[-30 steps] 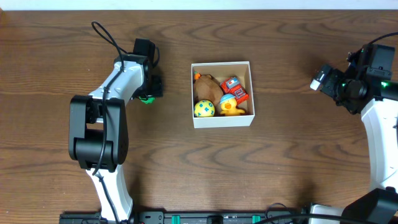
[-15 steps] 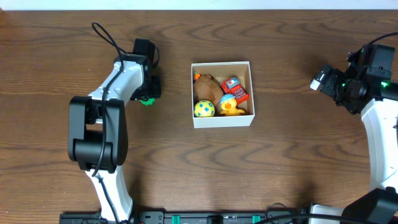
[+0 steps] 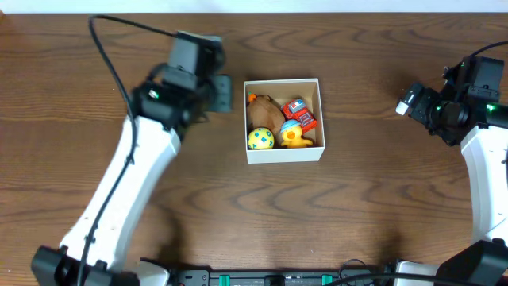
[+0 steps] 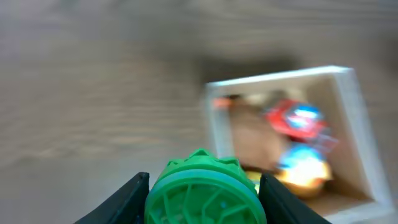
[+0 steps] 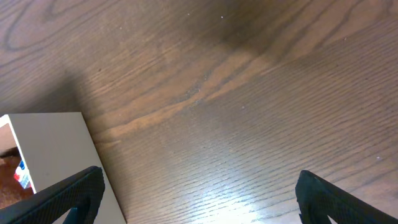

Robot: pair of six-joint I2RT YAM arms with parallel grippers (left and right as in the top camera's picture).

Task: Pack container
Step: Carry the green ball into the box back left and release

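In the left wrist view, at the bottom centre of the frame, the left end effector (image 4: 204, 186) is clamping a green toy (image 4: 204, 200), a round ridged piece sitting between the two dark fingers (image 4: 132, 194), which are pressing on its sides. This view is blurred, so the toy's exact form is hard to make out. Beyond it, toward the right of the frame, the container (image 4: 357, 124) is lying on the brown wooden surface (image 4: 93, 93) with its white walls up and coloured toys showing inside. In the right wrist view, the right end effector (image 5: 198, 196) is hanging over bare wood with its fingers spread wide apart and nothing between them, and a white wall of the container (image 5: 53, 149) is showing at the lower left. From overhead, the container (image 3: 286, 153) is sitting at the centre of the surface (image 3: 357, 206). Inside it, a yellow-green ball (image 3: 260, 139) is lying in the lower left corner, a yellow and blue toy (image 3: 292, 132) is lying beside it to the right, a brown plush (image 3: 263, 112) is filling the upper left, and a red toy (image 3: 299, 110) is resting at the upper right. The left end effector (image 3: 216, 87) is hovering just beside the container's upper left edge, hiding the green toy from this camera, while the right end effector (image 3: 413, 99) is staying well apart at the right edge of the frame.
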